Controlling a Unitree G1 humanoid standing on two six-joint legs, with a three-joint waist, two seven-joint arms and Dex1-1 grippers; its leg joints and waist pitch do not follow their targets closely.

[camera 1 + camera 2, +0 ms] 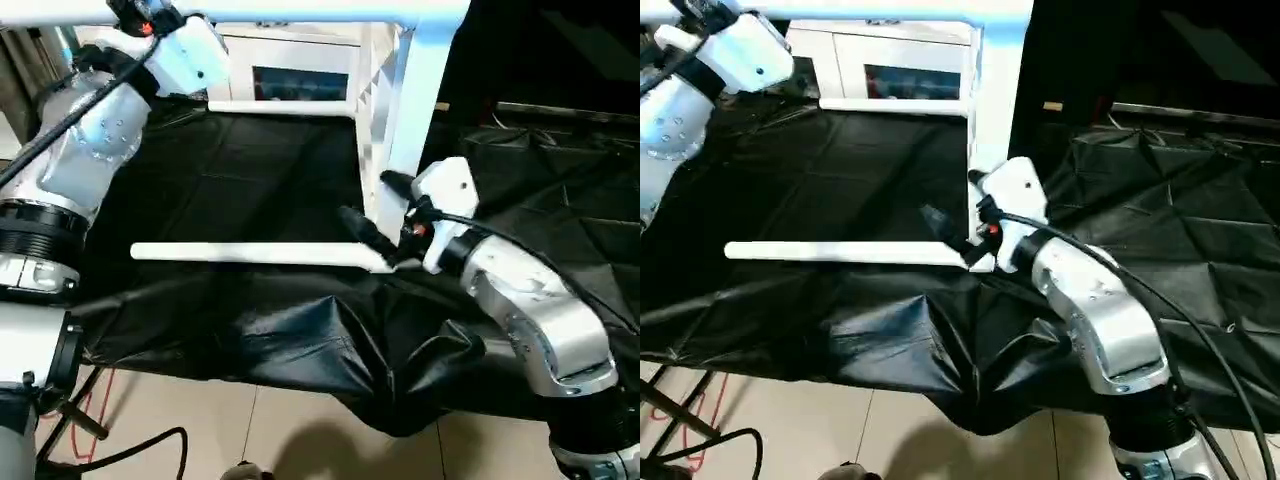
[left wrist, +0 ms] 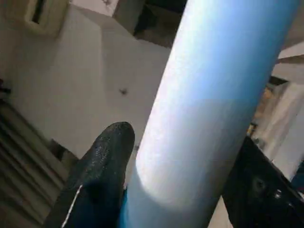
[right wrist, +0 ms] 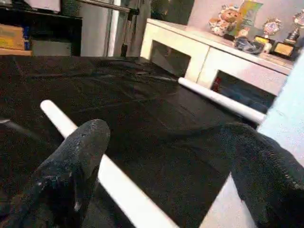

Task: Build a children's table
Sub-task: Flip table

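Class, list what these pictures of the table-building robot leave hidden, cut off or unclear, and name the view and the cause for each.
- Tabletop: head views, standing on edge; its top runs off the frame.
- Left gripper: left wrist view, the raised leg between the fingers hides any contact.
- Lying leg: left eye view, the right gripper covers its near end.
- Far leg: right wrist view, the tabletop hides one end.
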